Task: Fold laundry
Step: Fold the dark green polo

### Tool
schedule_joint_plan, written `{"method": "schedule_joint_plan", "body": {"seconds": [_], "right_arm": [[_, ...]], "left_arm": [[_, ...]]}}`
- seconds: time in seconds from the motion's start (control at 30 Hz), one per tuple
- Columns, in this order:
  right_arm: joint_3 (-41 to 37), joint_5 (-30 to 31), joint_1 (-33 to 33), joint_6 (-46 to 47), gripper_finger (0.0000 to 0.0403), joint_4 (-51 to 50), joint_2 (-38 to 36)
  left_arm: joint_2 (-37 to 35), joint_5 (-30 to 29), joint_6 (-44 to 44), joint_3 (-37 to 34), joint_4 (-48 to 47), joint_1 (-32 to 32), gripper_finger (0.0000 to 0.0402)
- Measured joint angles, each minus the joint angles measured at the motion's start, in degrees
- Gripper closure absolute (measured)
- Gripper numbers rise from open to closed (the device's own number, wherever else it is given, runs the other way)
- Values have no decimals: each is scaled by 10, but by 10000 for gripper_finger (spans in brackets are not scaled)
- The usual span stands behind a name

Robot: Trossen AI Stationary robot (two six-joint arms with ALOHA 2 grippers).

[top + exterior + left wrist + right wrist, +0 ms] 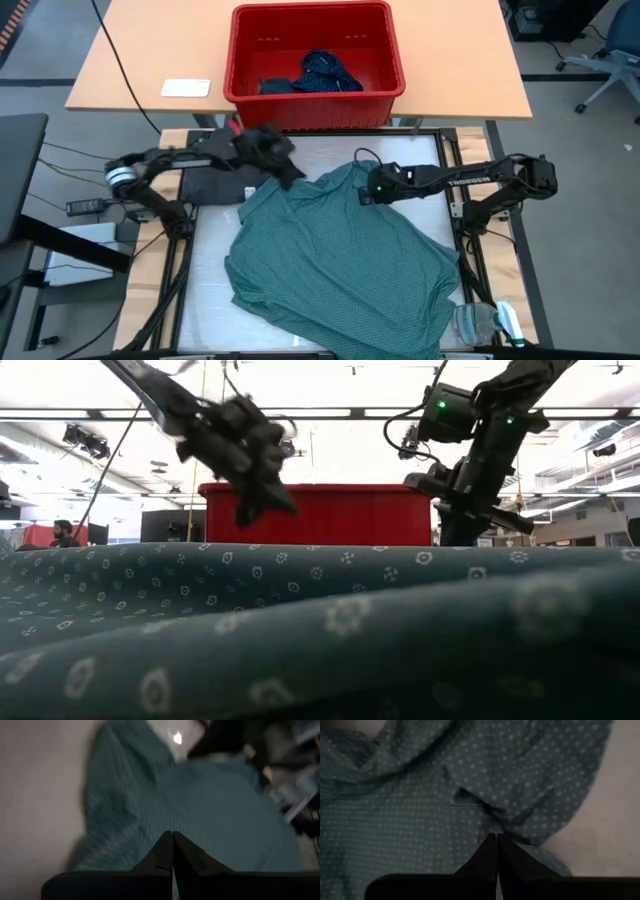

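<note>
The teal-green dotted shirt (340, 255) lies spread and rumpled over the middle of the table and fills the foreground of the low view (300, 630). My left gripper (290, 172) (172, 836) is shut and hangs above the shirt's far left edge, clear of the cloth (262, 500). My right gripper (362, 192) (496, 837) is also shut, above the shirt's far part near a fold (470, 800). A charcoal grey piece (215, 185) lies flat at the table's far left under the left arm. Navy dotted pieces (325, 75) lie in the red basket.
The red plastic basket (250, 100) stands on the wooden table beyond the work surface. A white card (186, 88) lies to its left. A small bottle and clear wrap (495, 322) sit at the near right corner. Bare table shows left of the shirt (210, 280).
</note>
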Motion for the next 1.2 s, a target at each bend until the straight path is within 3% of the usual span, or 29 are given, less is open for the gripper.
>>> {"method": "schedule_joint_plan", "body": {"seconds": [0.17, 0.3, 0.5, 0.6, 0.77, 0.97, 1.2], "right_arm": [[0, -22, -2, 1, 393, 3, 0], [0, -31, 14, 20, 393, 0, 0], [0, -31, 54, 72, 393, -52, 0], [0, -24, 79, 98, 393, -99, 0], [-7, -11, 115, 141, 393, -161, 0], [-49, -8, 142, 190, 393, -163, 0], [-104, 28, 84, 165, 395, -216, -3]], "left_arm": [[108, -2, 0, 28, 3, -14, 393], [155, -19, 1, 53, -48, -1, 393], [161, -193, 74, 95, -223, 39, 397], [157, -246, 107, 112, -287, 69, 399], [149, -250, 114, 136, -342, 112, 400], [126, -251, 132, 150, -404, 132, 400], [91, -251, 149, 151, -421, 154, 401]]}}
